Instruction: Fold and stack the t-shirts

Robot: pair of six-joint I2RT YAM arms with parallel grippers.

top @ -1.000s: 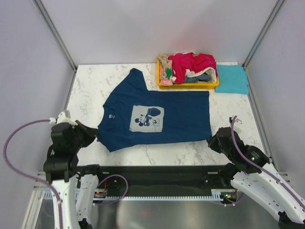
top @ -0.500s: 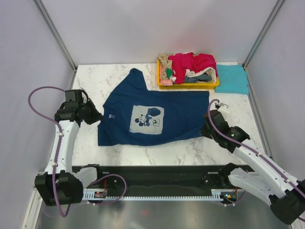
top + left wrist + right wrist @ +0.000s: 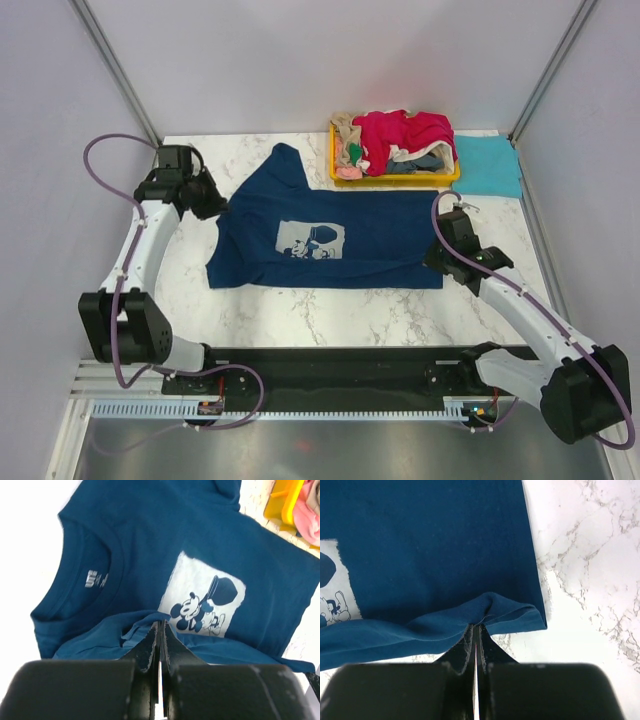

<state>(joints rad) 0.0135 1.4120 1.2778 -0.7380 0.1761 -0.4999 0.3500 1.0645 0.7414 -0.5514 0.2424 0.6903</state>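
Note:
A navy t-shirt (image 3: 380,250) with a pale square Mickey Mouse print (image 3: 310,240) lies spread across the middle of the marble table, collar to the left. My left gripper (image 3: 212,200) is shut on a raised fold of navy cloth by the collar end; in the left wrist view the left gripper (image 3: 161,626) pinches that fold just before the print (image 3: 202,602). My right gripper (image 3: 436,260) is shut on the hem corner at the right end. The right wrist view shows the right gripper (image 3: 476,626) with the hem bunched at its tips, over the t-shirt (image 3: 430,540).
A shallow yellow tray (image 3: 395,180) at the back holds a heap of t-shirts, crimson-pink (image 3: 405,130) on top and beige (image 3: 347,132) at its left. A teal t-shirt (image 3: 487,165) lies flat to the tray's right. Frame posts stand at the back corners.
Both arms have swung out from the near edge toward the far side, each carrying the navy shirt's near edge with it. The shirt now looks narrower front to back.

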